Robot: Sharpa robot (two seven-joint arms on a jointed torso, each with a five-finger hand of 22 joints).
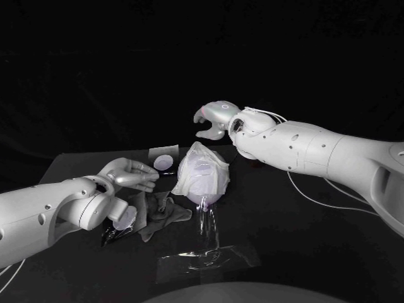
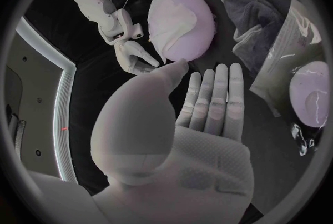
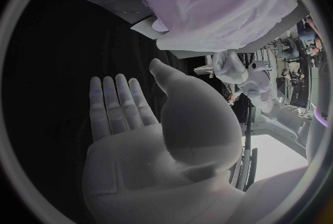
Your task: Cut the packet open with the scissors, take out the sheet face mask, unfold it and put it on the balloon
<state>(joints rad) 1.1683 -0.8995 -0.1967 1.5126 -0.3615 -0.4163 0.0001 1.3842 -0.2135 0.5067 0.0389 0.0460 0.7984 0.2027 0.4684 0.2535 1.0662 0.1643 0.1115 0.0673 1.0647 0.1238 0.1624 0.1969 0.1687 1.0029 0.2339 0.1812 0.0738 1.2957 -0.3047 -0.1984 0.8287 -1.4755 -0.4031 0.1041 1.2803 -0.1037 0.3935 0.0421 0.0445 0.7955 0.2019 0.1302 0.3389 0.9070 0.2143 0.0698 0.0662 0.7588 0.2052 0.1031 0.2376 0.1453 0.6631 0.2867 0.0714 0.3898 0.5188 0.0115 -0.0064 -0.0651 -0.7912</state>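
A pale lilac balloon (image 1: pixel 202 173) stands at the table's middle on a clear stem. A white sheet mask (image 1: pixel 185 183) is draped over it in folds. The left wrist view shows the mask (image 2: pixel 170 21) covering one side of the balloon (image 2: pixel 201 32). My left hand (image 1: pixel 131 173) hovers just left of the balloon, fingers straight and apart, holding nothing. My right hand (image 1: pixel 214 120) is raised behind and above the balloon, also holding nothing; the right wrist view shows its fingers (image 3: pixel 114 104) flat. A cut packet (image 1: pixel 123 220) with a lilac oval lies under my left forearm.
A crumpled grey cloth (image 1: pixel 162 213) lies beside the balloon's stem. A clear plastic base (image 1: pixel 206 257) sits near the table's front. Another packet piece (image 1: pixel 164 161) with a pale oval lies behind my left hand.
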